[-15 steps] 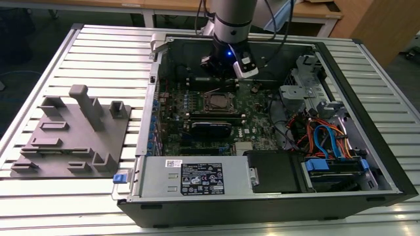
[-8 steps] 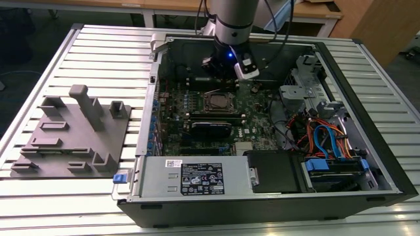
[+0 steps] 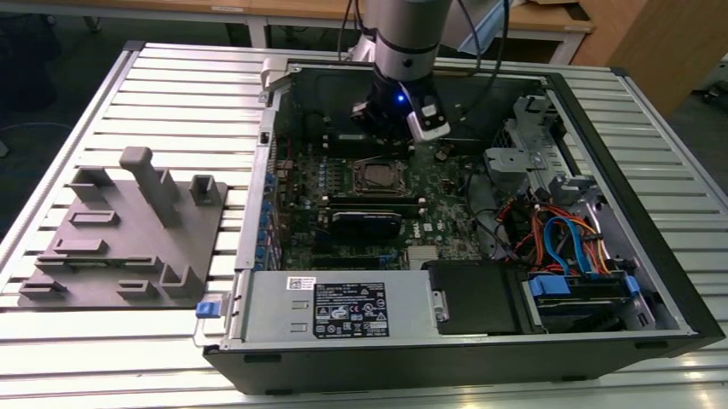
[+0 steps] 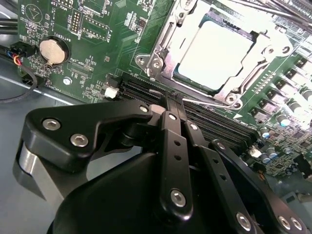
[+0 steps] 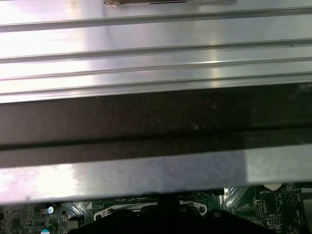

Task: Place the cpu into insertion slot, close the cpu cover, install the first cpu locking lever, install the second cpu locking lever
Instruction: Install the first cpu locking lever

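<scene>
Gripper (image 4: 168, 103) sits nearest the lens in the second wrist view. Black fingers are drawn together, no gap between the tips. Tips sit at the socket edge beside the memory slots (image 4: 134, 87), right at the end of a thin lever (image 4: 207, 102). Cannot tell whether they nip it or only rest beside it. Judged: this low stance suits working that lever.

Exterior view, its left to its right:
- Grey fixture (image 3: 125, 230), one, on the table (image 3: 170, 77) near the edge at the exterior view's left, apart from the case (image 3: 478, 362). It has pegs and pockets, likely for parking parts.
- Case, one, lies on its side and open, so the board (image 3: 444, 217) faces up to the arm (image 3: 404, 34).
- Arm, one, hangs over the board's far edge, just beyond the slot (image 3: 361, 177).

Cpu (image 4: 217, 51), one, lies flat in the slot, its pale top showing through the cover (image 4: 163, 41) window. Cover, one, lies down over it, frame around the chip.

Levers: one sure, along the socket edge by the gripper. Thin rods at the far edge may be a second, unsure.

Coin cell (image 4: 52, 50), one, sits toward the board's corner.
</scene>
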`<state>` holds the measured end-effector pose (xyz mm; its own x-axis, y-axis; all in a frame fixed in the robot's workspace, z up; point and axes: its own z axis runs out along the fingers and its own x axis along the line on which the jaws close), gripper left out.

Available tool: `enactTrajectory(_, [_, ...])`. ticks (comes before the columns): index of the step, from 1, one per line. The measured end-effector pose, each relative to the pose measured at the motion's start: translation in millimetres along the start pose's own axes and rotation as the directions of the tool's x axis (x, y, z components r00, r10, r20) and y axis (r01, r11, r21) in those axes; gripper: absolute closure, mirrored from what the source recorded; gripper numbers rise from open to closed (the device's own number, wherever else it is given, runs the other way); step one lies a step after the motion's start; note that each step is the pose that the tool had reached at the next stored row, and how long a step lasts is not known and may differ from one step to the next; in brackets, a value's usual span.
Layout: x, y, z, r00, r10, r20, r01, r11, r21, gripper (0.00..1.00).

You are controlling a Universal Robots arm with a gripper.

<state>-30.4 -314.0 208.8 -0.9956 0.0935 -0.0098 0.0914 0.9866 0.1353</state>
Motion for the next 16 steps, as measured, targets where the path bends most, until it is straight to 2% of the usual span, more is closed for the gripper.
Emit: enactTrajectory(16, [-3.9, -0.9, 9.0, 1.0000, 0.007, 0.0007, -0.007, 1.0000, 0.0002, 0.89])
